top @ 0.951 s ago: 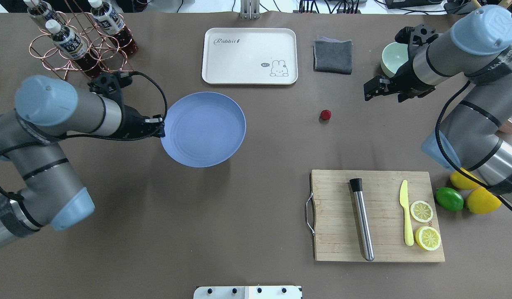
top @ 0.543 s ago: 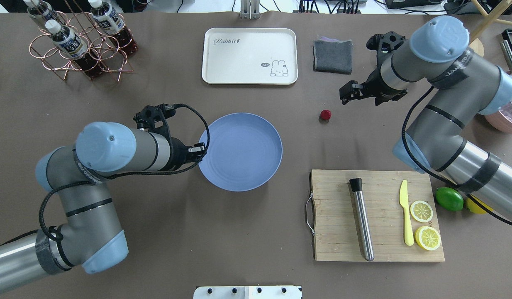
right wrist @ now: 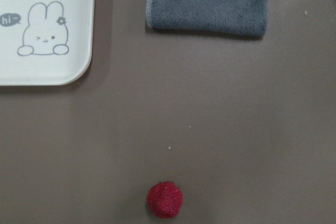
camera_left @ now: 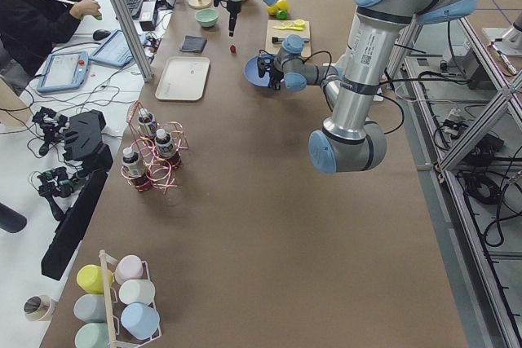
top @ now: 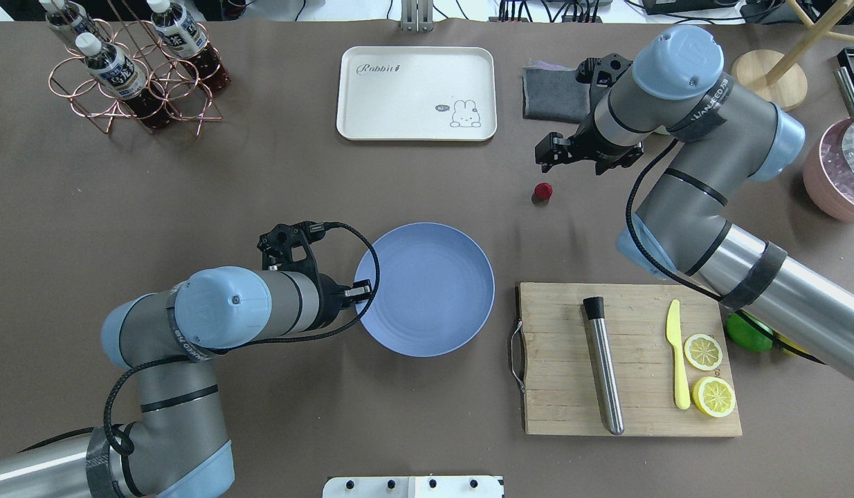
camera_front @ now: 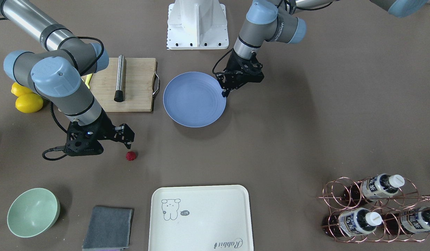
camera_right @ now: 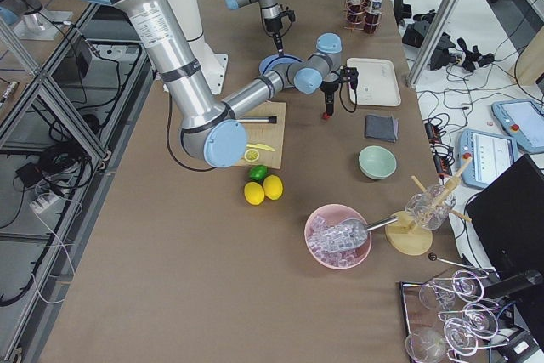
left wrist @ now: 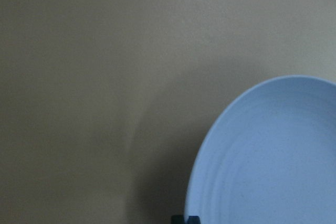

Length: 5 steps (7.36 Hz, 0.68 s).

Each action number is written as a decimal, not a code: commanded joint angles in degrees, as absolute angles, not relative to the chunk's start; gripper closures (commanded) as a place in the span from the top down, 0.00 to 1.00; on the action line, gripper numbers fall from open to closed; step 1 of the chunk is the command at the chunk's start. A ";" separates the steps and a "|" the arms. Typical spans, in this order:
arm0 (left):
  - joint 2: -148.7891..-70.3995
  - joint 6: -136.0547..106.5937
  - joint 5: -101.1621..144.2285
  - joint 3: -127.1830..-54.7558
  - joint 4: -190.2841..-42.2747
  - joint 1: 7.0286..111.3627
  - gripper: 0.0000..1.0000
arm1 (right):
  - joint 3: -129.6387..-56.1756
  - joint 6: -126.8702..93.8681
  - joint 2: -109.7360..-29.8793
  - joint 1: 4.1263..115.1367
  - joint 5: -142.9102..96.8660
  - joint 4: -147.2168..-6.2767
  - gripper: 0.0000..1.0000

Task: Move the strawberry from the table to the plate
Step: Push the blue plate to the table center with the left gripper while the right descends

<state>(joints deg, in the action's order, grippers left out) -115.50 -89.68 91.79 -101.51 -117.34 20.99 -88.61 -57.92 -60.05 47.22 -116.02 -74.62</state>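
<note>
The left gripper [top: 358, 290] is clamped on the rim of the plate [top: 427, 290] and has swung it in toward mid-table, shortening the carry. Beyond it, the strawberry [top: 542, 191] sits untouched on the table [top: 399, 187], well apart from the plate. Farther back, the right gripper [top: 546, 155] has slid in just beside the berry, jaws apparently spread and empty. The pick looks imminent.

Grey arms [top: 683, 207] — pale-blue joint caps [top: 679, 52], black cables [top: 628, 207]

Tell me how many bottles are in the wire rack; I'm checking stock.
3. One bottle sits nearer the robot, two others farther back, all in the copper rack.
</note>
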 commanded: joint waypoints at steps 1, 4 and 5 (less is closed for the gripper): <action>-115.66 -89.56 89.40 -99.51 -117.33 20.48 0.00 | -88.42 -58.27 -59.94 46.58 -116.02 -74.62 1.00; -115.22 -89.21 89.30 -99.14 -117.33 20.48 0.92 | -88.42 -59.24 -59.94 46.32 -116.02 -74.53 1.00; -115.40 -89.21 89.30 -99.58 -117.42 20.57 0.97 | -88.24 -59.24 -59.94 46.14 -116.02 -74.18 1.00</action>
<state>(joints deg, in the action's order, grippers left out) -115.31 -89.25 89.32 -99.30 -117.35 20.49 -88.36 -59.17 -59.93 46.29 -116.01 -74.45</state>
